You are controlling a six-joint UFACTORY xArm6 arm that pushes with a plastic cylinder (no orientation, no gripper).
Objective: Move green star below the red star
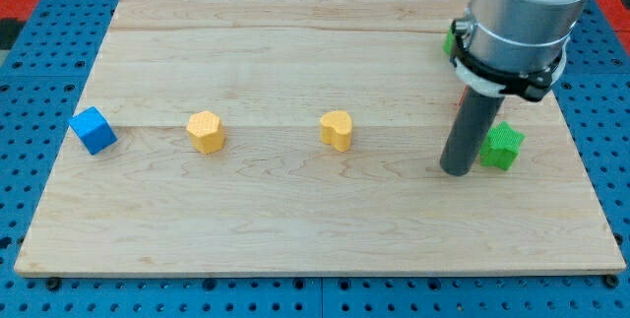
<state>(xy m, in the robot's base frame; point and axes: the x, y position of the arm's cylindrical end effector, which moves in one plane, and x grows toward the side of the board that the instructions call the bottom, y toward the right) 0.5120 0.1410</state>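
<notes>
The green star (502, 146) lies near the board's right edge, at mid height. My tip (455, 170) rests on the board just to its left, close to it or touching. A sliver of red (459, 96) shows behind the rod, above the tip; it is mostly hidden by the arm, so its shape cannot be made out. Another green block (450, 40) peeks out at the arm's left, higher up, also mostly hidden.
A yellow heart (337, 130) lies at the board's centre. A yellow hexagon (206, 132) lies to its left. A blue cube (93, 130) sits near the left edge. The wooden board (295, 220) lies on a blue pegboard.
</notes>
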